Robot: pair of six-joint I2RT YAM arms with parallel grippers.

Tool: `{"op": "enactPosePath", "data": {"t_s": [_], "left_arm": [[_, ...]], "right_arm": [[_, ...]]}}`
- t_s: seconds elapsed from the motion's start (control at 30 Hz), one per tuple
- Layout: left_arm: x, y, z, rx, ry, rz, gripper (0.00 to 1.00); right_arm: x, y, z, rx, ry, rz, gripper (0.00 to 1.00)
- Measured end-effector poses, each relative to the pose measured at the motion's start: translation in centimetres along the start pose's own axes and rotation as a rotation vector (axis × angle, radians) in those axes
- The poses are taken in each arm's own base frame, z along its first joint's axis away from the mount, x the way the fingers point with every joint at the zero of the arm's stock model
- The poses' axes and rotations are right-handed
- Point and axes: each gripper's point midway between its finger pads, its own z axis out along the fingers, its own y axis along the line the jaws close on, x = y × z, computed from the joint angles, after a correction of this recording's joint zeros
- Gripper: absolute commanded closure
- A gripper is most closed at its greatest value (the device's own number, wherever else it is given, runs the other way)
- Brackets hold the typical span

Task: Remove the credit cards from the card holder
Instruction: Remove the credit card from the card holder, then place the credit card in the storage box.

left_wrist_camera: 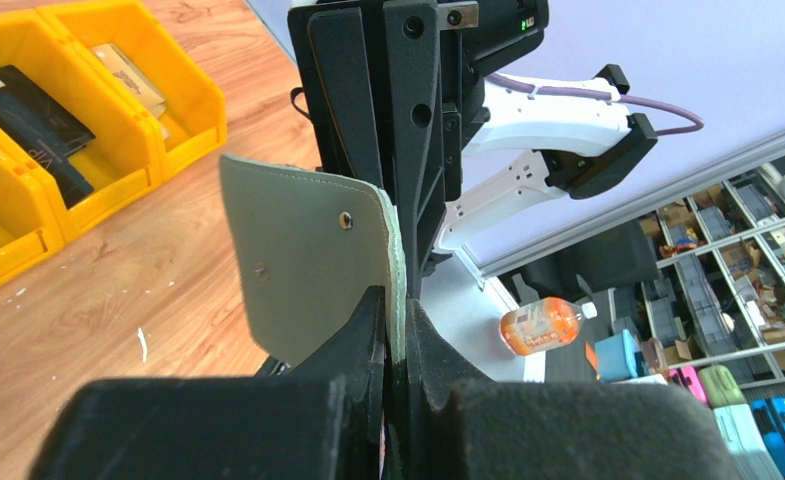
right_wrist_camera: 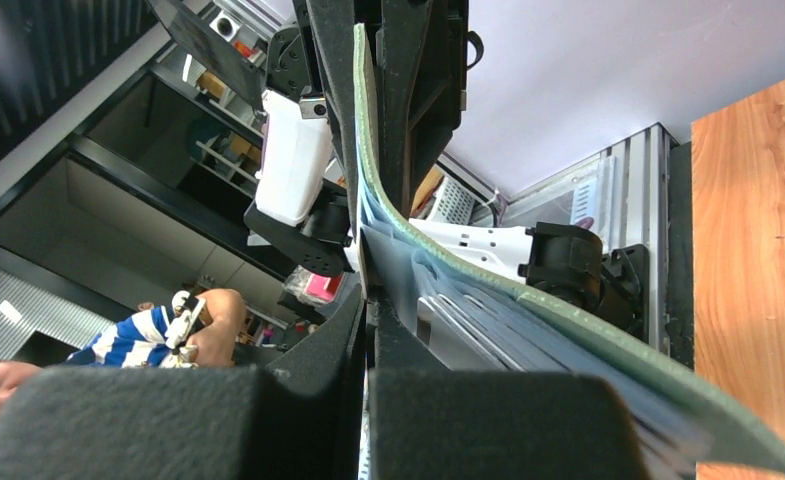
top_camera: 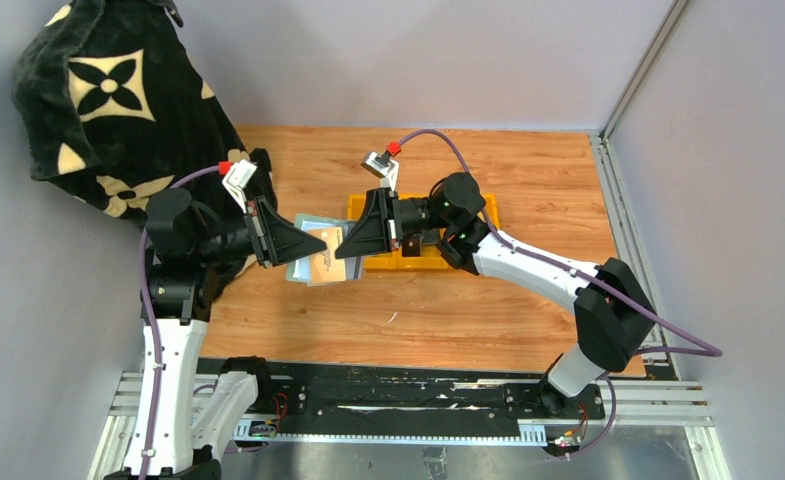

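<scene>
The sage green card holder hangs open in the air between my two grippers, above the wooden table. My left gripper is shut on its edge. In the left wrist view the green flap with snap studs stands upright, pinched at my left gripper. In the right wrist view the holder curves away to the right, with grey credit cards lying in its clear sleeves. My right gripper, also in its own view, is shut on a thin pale card edge at the sleeves' inner side.
Yellow bins stand just behind the right gripper. In the left wrist view they hold a black wallet and a small tan box. A black and cream patterned cloth fills the back left corner.
</scene>
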Motion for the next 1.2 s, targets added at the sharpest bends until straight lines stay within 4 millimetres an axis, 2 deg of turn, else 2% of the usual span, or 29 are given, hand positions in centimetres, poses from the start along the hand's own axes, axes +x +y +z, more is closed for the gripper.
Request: {"op": "enactPosePath", "data": {"t_s": [0.2,0.5,0.6,0.7,0.93,1.03,1.13,1.2], "left_arm": [[0.1,0.3,0.1,-0.002,0.010,-0.020,1.00],[-0.1,-0.1,0.1,0.001,0.008,-0.010,1.00],[-0.2,-0.2,0.1,0.002,0.006,0.005,1.00],[-0.5,-0.2,0.1,-0.007,0.004,0.041,1.00],[-0.9,0.7,-0.1,-0.078,0.003,0.115,1.00],[-0.8,1.5,-0.1,-0.108,0.008,0.122,1.00],[-0.6,2.1,-0.2,-0.126,0.016,0.119,1.00],[-0.4,2.1,-0.2,-0.126,0.019,0.123,1.00]], "right_arm": [[0.5,-0.6,-1.2,0.013,-0.043,0.023,1.00],[0.4,0.0,-2.5,0.055,-0.068,-0.018,1.00],[0.4,-0.4,-3.8,0.103,-0.077,-0.020,1.00],[-0.1,-1.3,-6.2,0.200,-0.103,-0.029,1.00],[-1.5,-5.1,-14.0,0.605,-0.180,-0.071,1.00],[-1.4,-8.0,-18.6,0.806,-0.214,-0.026,1.00],[-0.6,-11.8,-24.2,1.091,-0.234,0.041,1.00],[-0.3,-13.4,-26.8,1.237,-0.217,0.060,1.00]]}}
